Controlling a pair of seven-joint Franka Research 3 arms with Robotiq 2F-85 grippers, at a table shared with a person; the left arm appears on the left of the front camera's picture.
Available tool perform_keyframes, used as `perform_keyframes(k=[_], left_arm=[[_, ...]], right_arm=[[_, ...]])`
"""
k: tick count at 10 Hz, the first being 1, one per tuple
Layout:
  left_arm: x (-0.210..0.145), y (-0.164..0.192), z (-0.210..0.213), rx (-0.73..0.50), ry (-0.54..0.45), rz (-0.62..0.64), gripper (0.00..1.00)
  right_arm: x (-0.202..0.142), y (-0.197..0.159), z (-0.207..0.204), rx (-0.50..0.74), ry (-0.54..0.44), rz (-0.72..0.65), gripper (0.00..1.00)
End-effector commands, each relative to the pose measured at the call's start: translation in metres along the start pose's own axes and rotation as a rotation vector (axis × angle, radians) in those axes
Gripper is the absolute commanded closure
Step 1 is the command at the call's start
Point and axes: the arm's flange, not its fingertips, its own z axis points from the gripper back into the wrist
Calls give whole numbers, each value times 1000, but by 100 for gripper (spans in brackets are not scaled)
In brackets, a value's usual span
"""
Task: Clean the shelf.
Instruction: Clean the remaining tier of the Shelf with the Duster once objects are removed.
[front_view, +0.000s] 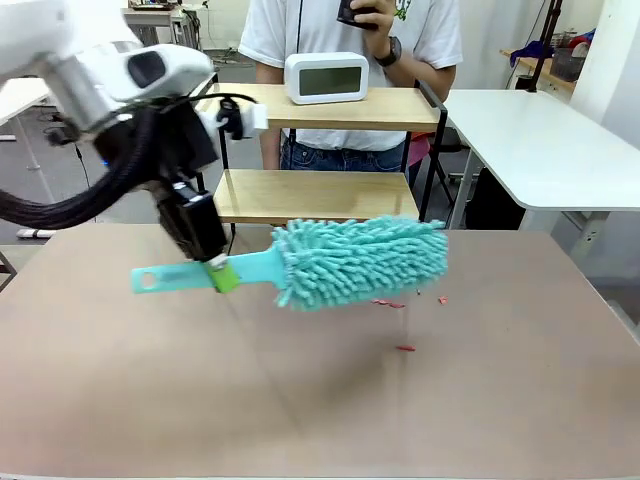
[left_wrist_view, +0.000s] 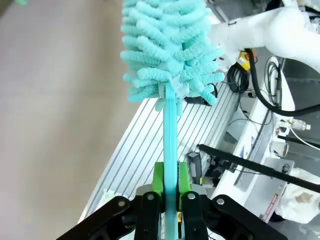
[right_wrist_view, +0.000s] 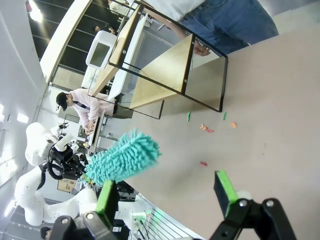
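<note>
The shelf (front_view: 320, 195) stands at the table's far edge, two light wooden boards in a thin black frame. My left gripper (front_view: 220, 272) hovers in front of it, shut on the flat teal handle of a fluffy teal duster (front_view: 360, 260). The duster lies level, its head pointing right, just below the lower board's height and above the table. In the left wrist view the green pads (left_wrist_view: 159, 180) clamp the duster handle (left_wrist_view: 170, 145). My right gripper (right_wrist_view: 166, 195) stands open and holds nothing, well back from the shelf (right_wrist_view: 165, 75) and the duster (right_wrist_view: 122, 157).
A white digital clock (front_view: 326, 77) sits on the shelf's top board. A person stands right behind the shelf, one hand raised to the chest. Small red crumbs (front_view: 405, 348) lie on the brown table (front_view: 150, 380) under and to the right of the duster head.
</note>
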Motion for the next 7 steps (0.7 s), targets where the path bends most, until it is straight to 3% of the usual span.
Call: perform_keyframes(k=[1, 5, 7], left_arm=[[-18, 3, 10, 7, -40, 3, 88], [-55, 6, 37, -53, -84, -7, 88], [-133, 9, 92, 23, -155, 37, 88]], right_arm=[[2, 0, -2, 17, -19, 27, 0], [2, 0, -2, 17, -19, 27, 0], [2, 0, -2, 17, -19, 27, 0]])
